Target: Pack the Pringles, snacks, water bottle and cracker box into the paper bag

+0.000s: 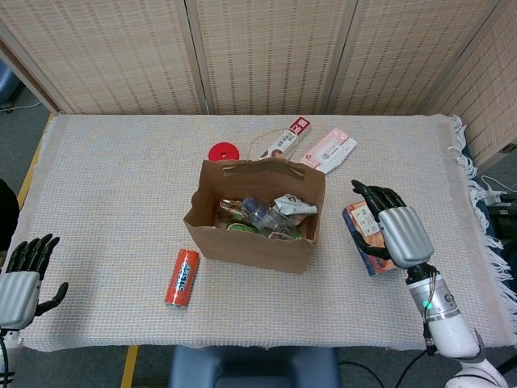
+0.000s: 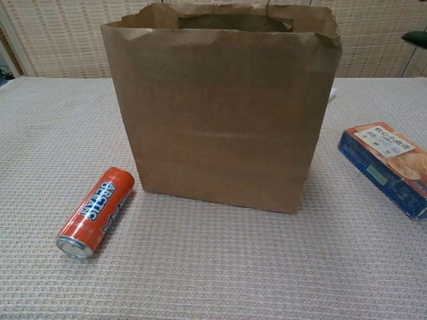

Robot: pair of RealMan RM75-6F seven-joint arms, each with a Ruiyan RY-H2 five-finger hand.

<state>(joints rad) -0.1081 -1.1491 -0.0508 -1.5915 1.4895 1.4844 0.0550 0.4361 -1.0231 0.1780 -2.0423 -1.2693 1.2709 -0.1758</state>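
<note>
The brown paper bag [image 1: 250, 242] [image 2: 220, 113] stands open mid-table, with a clear water bottle [image 1: 260, 214] and snack packs lying inside. An orange drink can [image 1: 182, 277] [image 2: 95, 211] lies on its side to the bag's front left. The blue cracker box [image 1: 362, 225] [image 2: 387, 167] lies flat to the bag's right. My right hand [image 1: 396, 230] hovers open over the cracker box, fingers spread and holding nothing. Only its fingertip [image 2: 415, 37] shows at the chest view's right edge. My left hand [image 1: 23, 275] hangs open off the table's front left corner.
Behind the bag lie a red lid [image 1: 224, 153], a red-and-white snack box [image 1: 284, 140] and a pink-and-white packet [image 1: 329, 150]. A woven cloth [image 1: 113, 194] covers the table; wicker screens stand behind it.
</note>
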